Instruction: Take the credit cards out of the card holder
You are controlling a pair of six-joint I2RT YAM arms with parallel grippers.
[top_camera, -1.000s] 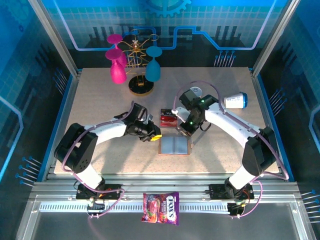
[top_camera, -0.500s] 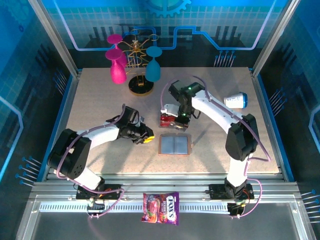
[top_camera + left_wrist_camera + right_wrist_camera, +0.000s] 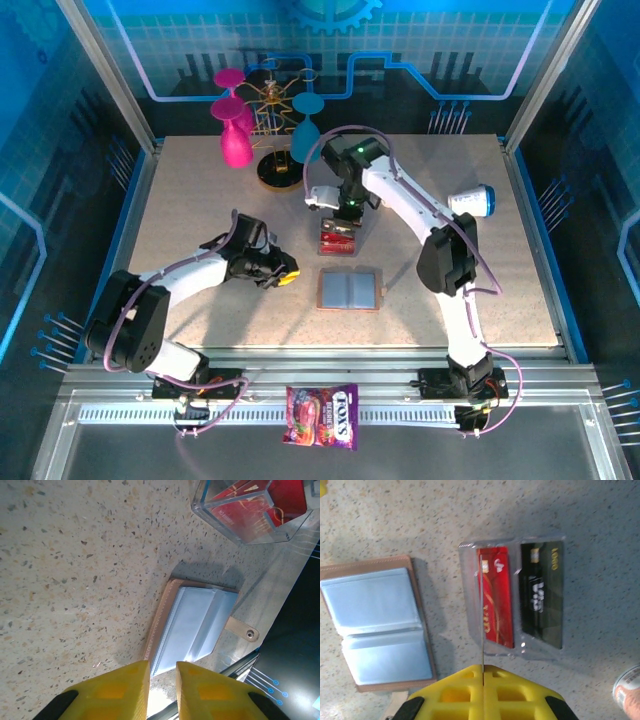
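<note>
The right hand [image 3: 483, 670] pinches a thin card [image 3: 482, 620], edge-on, its face hidden, over a box [image 3: 515, 539] holding a red card [image 3: 497, 597] and black card [image 3: 542, 590]. The wallet [image 3: 375, 625] lies open on the counter [image 3: 580, 510]. The left hand [image 3: 163, 672], fingers [image 3: 115, 690] a little apart, holds nothing.

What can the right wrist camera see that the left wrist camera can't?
Right wrist camera: the black card in the clear box, and the right tool shut on a thin card seen edge-on. Left wrist camera: the left tool, slightly open, and the snap on the tab of the card holder. Both: the open card holder with grey-blue pockets, the red card in the box, and the speckled table.
</note>
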